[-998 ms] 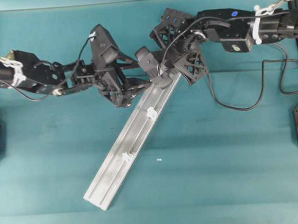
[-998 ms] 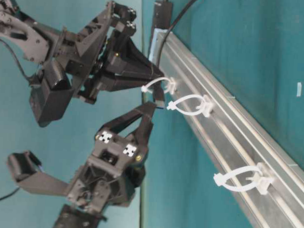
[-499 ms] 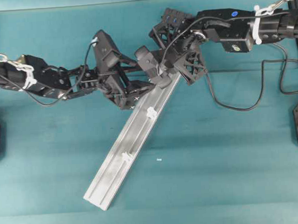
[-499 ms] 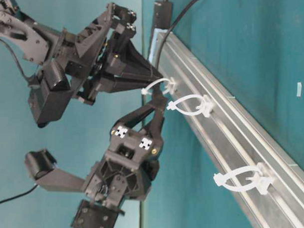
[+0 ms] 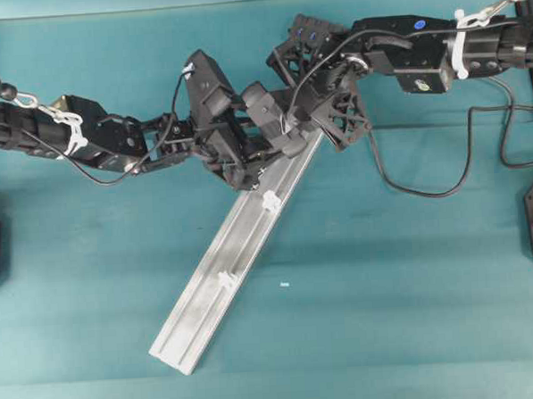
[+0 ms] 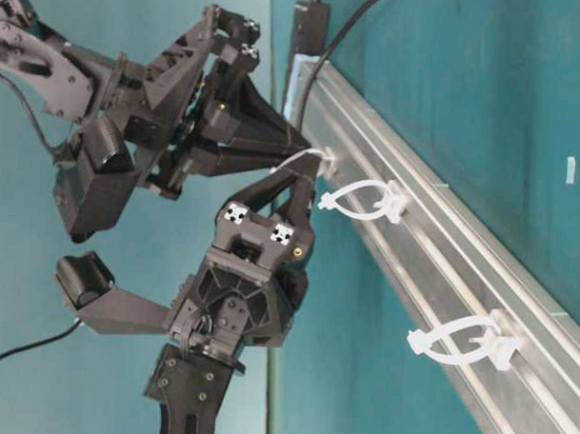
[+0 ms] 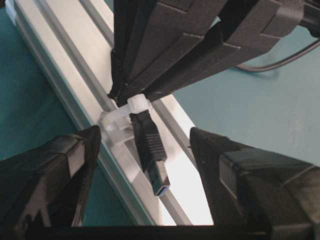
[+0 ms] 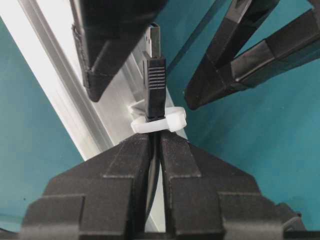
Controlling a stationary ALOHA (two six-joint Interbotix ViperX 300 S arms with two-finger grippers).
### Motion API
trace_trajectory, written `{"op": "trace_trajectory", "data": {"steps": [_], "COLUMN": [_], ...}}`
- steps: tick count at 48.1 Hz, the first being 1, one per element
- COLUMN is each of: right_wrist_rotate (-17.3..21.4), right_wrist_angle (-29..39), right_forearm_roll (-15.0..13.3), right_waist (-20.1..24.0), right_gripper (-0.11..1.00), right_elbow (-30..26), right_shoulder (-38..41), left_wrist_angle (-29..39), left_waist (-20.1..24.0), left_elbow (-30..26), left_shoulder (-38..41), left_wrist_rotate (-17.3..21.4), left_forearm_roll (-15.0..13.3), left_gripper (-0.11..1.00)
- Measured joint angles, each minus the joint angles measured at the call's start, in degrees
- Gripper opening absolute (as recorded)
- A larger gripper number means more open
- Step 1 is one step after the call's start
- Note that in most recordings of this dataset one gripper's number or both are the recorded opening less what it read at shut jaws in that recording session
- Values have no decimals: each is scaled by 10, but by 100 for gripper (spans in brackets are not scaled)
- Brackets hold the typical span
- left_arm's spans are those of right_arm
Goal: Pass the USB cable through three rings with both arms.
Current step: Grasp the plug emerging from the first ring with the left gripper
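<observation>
In the left wrist view, the left gripper (image 7: 145,190) fills the lower frame, fingers apart on either side of the USB plug (image 7: 151,150). At centre, the plug protrudes through the first ring (image 7: 131,106). Above, the right gripper (image 7: 131,92) is clamped on the USB cable.

Brushed silver metal rail (image 5: 225,269), translucent white plastic rings (image 6: 367,201), matt black plug (image 7: 150,150).
</observation>
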Motion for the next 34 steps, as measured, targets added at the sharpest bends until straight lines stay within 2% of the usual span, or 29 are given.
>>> {"op": "trace_trajectory", "data": {"steps": [6, 13, 26, 28, 34], "right_wrist_rotate": [0, 0, 0, 0, 0], "right_wrist_angle": [0, 0, 2, 4, 8], "right_forearm_roll": [0, 0, 0, 0, 1], "right_waist": [0, 0, 0, 0, 0], "right_gripper": [9, 9, 9, 9, 9], "right_elbow": [0, 0, 1, 1, 2], "right_shoulder": [0, 0, 0, -1, -2], "left_wrist_angle": [0, 0, 1, 1, 3], "left_waist": [-9, -15, -15, -15, -14], "left_elbow": [4, 5, 5, 5, 5], "left_shoulder": [0, 0, 1, 1, 2], "left_wrist_rotate": [0, 0, 0, 0, -2], "left_forearm_roll": [-1, 0, -1, -1, -1], "left_gripper": [72, 61, 14, 11, 10]}}
